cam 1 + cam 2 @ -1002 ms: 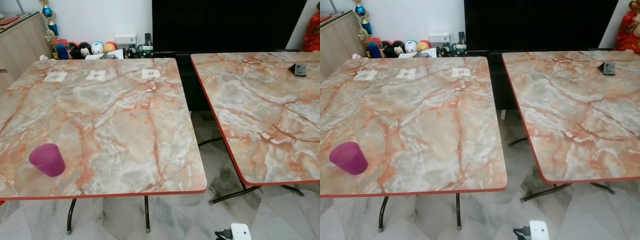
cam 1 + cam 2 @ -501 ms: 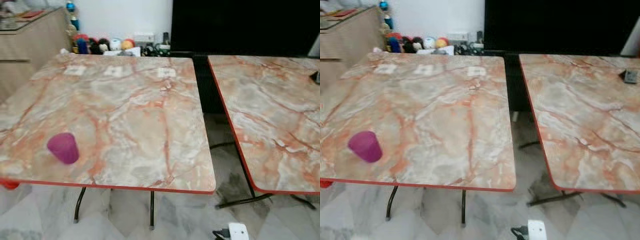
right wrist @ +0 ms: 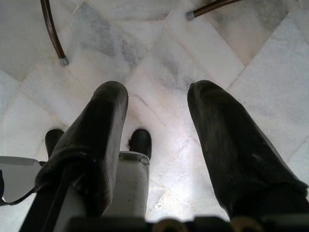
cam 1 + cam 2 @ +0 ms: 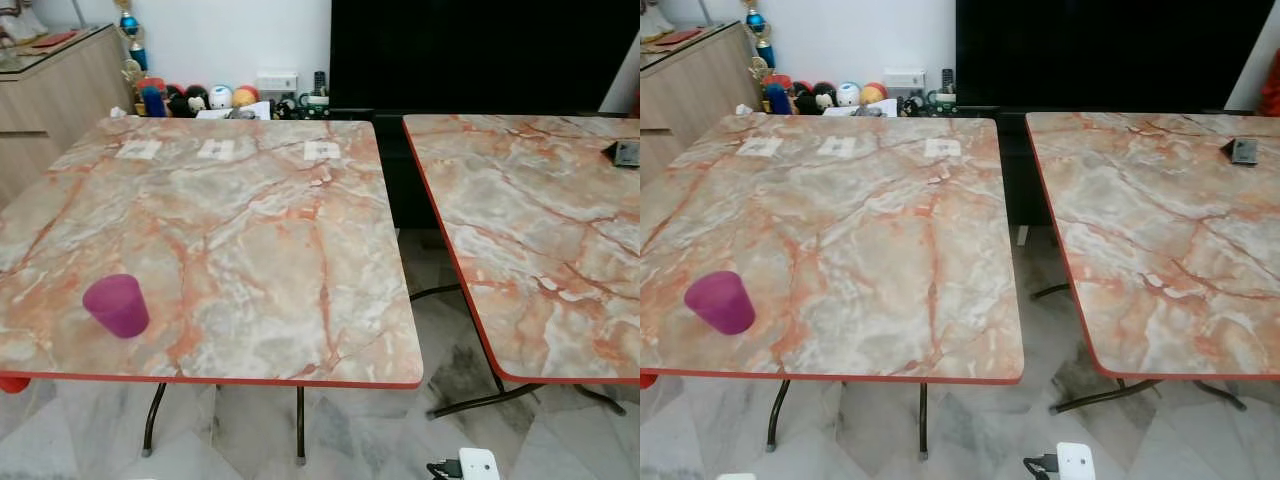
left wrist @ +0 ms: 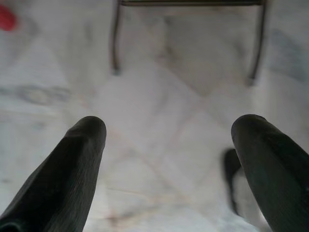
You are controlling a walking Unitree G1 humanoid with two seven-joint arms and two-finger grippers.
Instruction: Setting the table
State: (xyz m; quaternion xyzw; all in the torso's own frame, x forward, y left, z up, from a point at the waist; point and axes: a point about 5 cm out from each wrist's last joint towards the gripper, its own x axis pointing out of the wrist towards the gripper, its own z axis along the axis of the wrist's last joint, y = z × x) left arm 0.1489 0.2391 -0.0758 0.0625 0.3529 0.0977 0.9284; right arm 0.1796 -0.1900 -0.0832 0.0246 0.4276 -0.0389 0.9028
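The head camera is swinging back to the right and steadying, so the blur of half a second ago is clearing and the robot is squaring up to the marble-patterned, red-edged bench [image 4: 250, 230]; nothing on it is shifting. I judge the task barely begun. The small purple plastic cup [image 4: 116, 305] is standing near the front left corner. The left claw [image 5: 169, 145] and right claw [image 3: 157, 121] are hanging wide open and empty over the pale floor tiles [image 3: 159, 58], well below the cup.
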